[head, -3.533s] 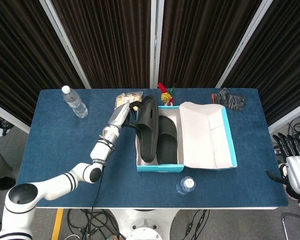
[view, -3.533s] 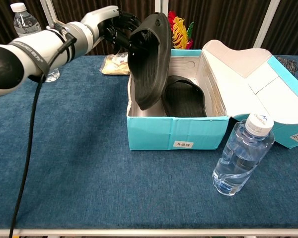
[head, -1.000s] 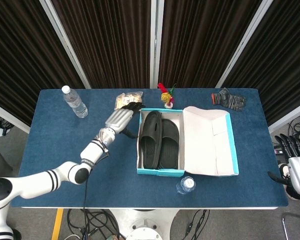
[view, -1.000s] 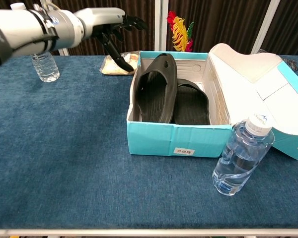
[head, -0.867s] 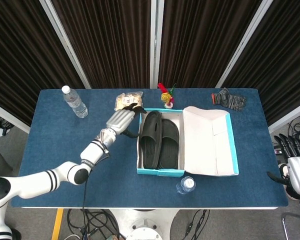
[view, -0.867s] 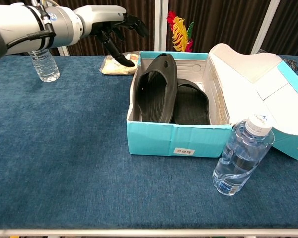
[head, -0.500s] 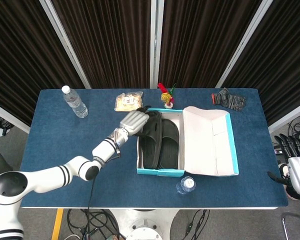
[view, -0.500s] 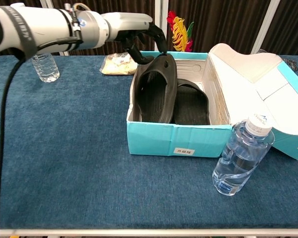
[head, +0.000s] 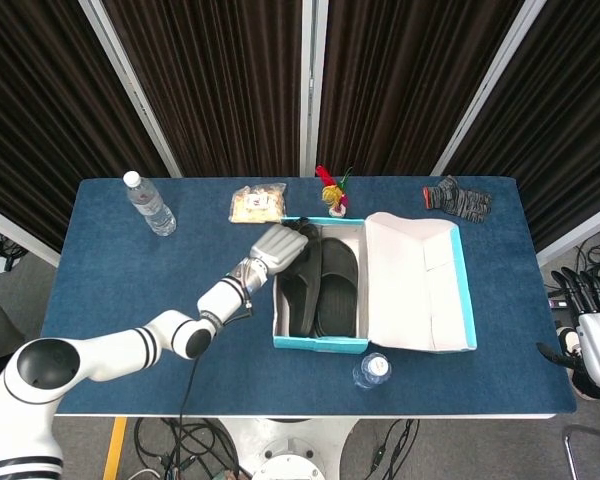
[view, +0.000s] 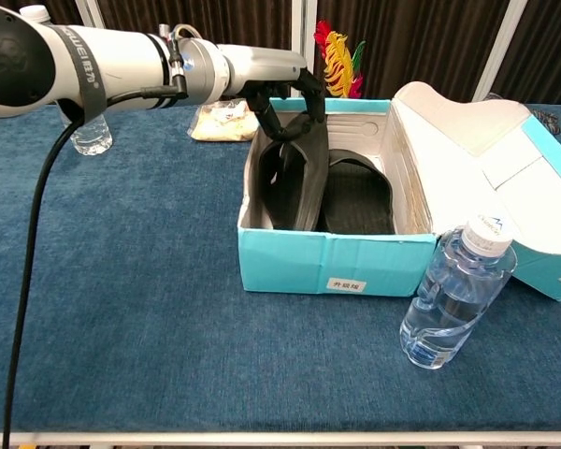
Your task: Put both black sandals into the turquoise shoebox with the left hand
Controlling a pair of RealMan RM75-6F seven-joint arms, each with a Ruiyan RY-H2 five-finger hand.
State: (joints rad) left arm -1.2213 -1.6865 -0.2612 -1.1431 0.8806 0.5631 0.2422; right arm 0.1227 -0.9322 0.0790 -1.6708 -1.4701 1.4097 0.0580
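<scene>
Two black sandals lie inside the turquoise shoebox [view: 327,261], which stands on the blue tabletop [view: 122,281] a little right of its centre, lid [head: 420,280] folded open toward the right edge. The left sandal [view: 294,182] leans on its side against the box's left wall, while the right sandal [view: 355,196] lies flat on the box floor just beside it, the two touching along their length. The left hand [view: 285,94] reaches over the far left corner of the box; its dark fingers [view: 310,105] curl down onto the upper rim of the tilted sandal and touch it — whether they actually grip it cannot be told from either view. The right hand [head: 592,330] hangs off the tabletop's right edge, holding nothing; only the head view shows it, too small to tell how its fingers lie. A small water bottle [view: 453,295] stands near the front edge, just in front of the box's right front corner. A second bottle [head: 148,203] stands at the far left corner, a wrapped snack packet [head: 257,203] lies at the far edge, a red and yellow toy [view: 337,61] stands behind the box, and a dark glove [head: 457,199] rests at the far right corner
</scene>
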